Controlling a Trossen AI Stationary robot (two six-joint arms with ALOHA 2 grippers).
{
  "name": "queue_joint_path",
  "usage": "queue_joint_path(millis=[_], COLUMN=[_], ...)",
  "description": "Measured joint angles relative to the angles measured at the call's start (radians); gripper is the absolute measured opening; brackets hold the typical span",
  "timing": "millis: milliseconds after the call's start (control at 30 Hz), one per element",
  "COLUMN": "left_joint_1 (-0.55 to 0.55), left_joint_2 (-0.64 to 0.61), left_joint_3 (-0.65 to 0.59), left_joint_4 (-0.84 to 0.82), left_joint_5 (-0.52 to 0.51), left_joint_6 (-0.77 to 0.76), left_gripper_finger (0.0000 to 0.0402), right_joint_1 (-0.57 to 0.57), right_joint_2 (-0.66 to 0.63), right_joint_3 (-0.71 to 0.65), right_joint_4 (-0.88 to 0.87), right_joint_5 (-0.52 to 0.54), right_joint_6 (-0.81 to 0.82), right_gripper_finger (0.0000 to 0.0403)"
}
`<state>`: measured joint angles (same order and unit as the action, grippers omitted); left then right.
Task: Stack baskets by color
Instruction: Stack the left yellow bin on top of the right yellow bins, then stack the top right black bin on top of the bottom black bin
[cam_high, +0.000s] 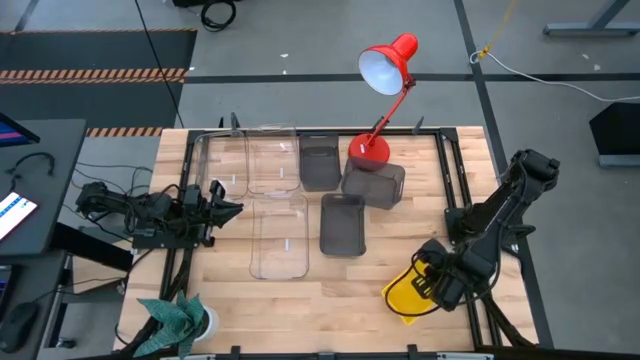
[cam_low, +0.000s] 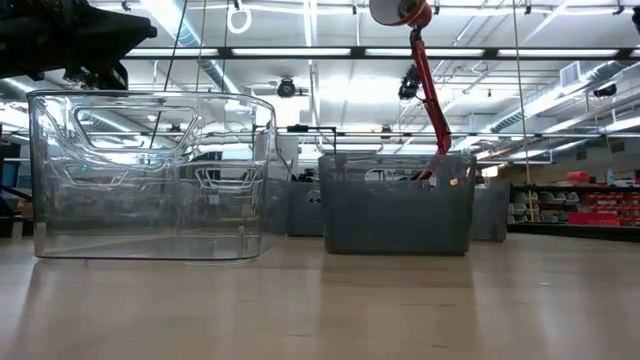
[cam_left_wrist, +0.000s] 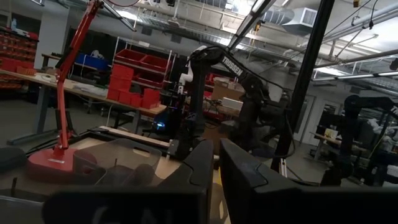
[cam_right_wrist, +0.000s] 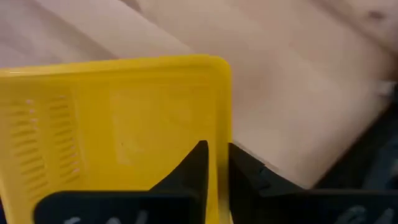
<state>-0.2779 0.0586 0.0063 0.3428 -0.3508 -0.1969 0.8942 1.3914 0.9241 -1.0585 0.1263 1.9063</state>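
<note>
Right hand (cam_right_wrist: 214, 163) pinched rim of yellow basket (cam_right_wrist: 118, 118) at near right tabletop (cam_high: 300, 300) corner. Pinch looked thin; basket could slip, tip off edge just beside hand. Left hand (cam_left_wrist: 217, 171) idle, pressed nearly together, clear basket (cam_high: 278, 237) just ahead.

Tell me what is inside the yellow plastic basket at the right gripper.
The yellow plastic basket looks empty where visible in the right wrist view. The right gripper, straddling its rim, hides the near part; nested yellow baskets cannot be told.
</note>
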Motion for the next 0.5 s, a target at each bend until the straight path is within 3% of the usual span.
queue_joint_path(millis=[100,300,400,500], left_joint_1=[0.0,0.0,0.0,0.0], left_joint_2=[0.0,0.0,0.0,0.0], left_joint_3=[0.0,0.0,0.0,0.0], left_joint_4=[0.0,0.0,0.0,0.0], left_joint_5=[0.0,0.0,0.0,0.0], left_joint_6=[0.0,0.0,0.0,0.0], left_gripper_finger=[0.003,0.0027,0.0031,0.0035], right_joint_1=[-0.021,-0.082,-0.107,-0.118], right_joint_2=[0.001,-0.03,-0.056,-0.082], right_joint_3=[-0.025,0.018,0.057,0.073], right_joint_4=[0.062,0.01,-0.062,-0.082], right_joint_5=[-0.05,-0.18,-0.194,-0.137], right_joint_6=[-0.03,-0.104,-0.152,-0.207], right_gripper_finger=[0.0081,0.0129,0.014,0.0143])
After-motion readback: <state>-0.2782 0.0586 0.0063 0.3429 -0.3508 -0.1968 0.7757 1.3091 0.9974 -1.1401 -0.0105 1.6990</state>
